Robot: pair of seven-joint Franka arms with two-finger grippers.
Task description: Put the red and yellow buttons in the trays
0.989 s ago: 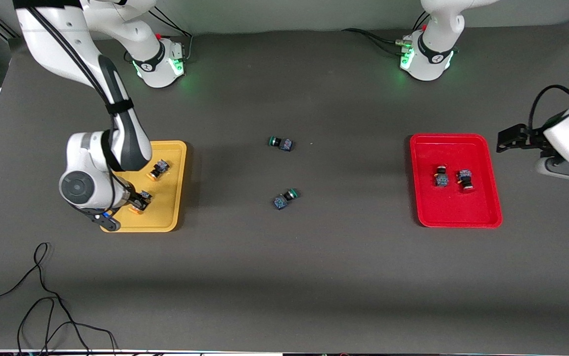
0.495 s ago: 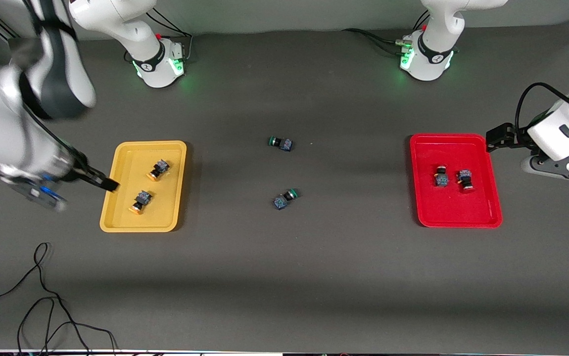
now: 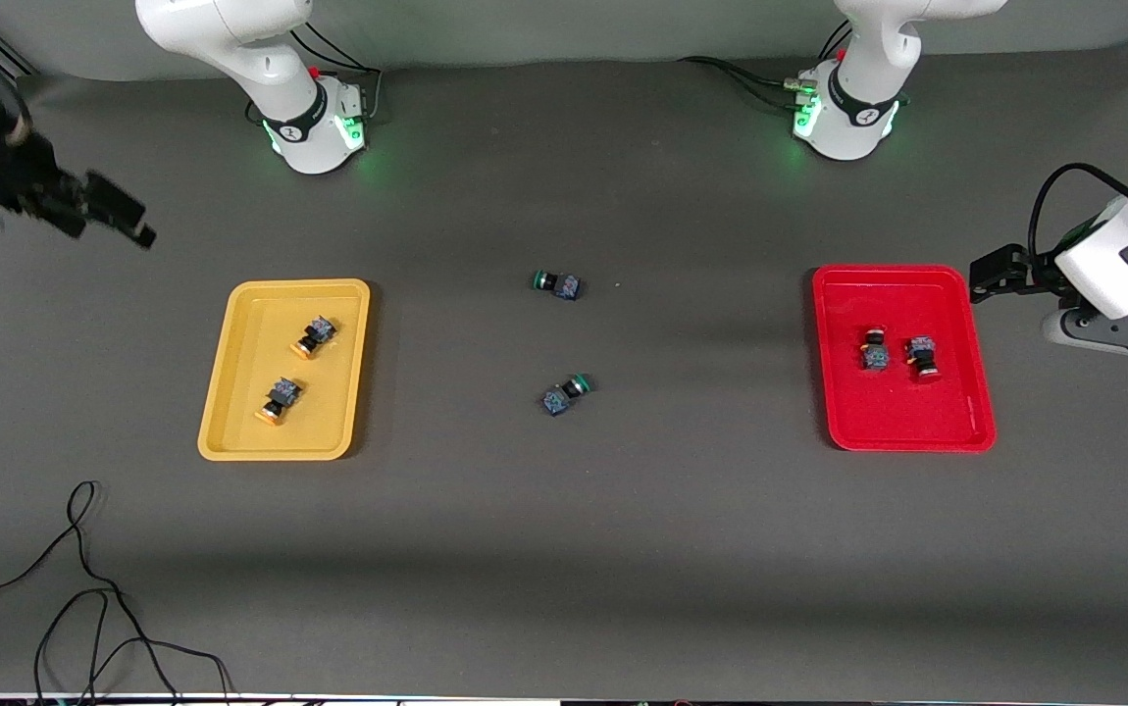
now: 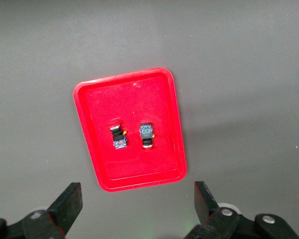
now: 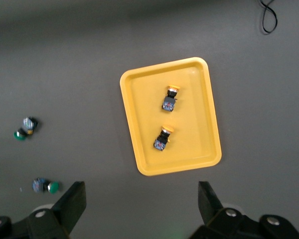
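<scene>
Yellow tray (image 3: 240, 431) holds both yellow-capped buttons (image 3: 281, 400); red tray (image 3: 976, 412) holds both red-capped buttons (image 3: 874, 351).
Both pincers are empty and spread wide in the air: the right pincer (image 3: 118, 216) over bare worktop (image 3: 564, 549) by the yellow tray, the left pincer (image 3: 991, 275) beside the red tray's rim.

Two orange-capped buttons (image 3: 295, 371) lie in the yellow tray (image 3: 230, 373), below the raised right gripper (image 3: 128, 224); two red-capped buttons (image 3: 897, 355) lie in the red tray (image 3: 956, 412), beside the left gripper (image 3: 991, 270).

Robotics lab, two fixed arm bases (image 3: 314, 123) on a grey-covered table (image 3: 564, 549), loose black cable (image 3: 83, 588)
</scene>
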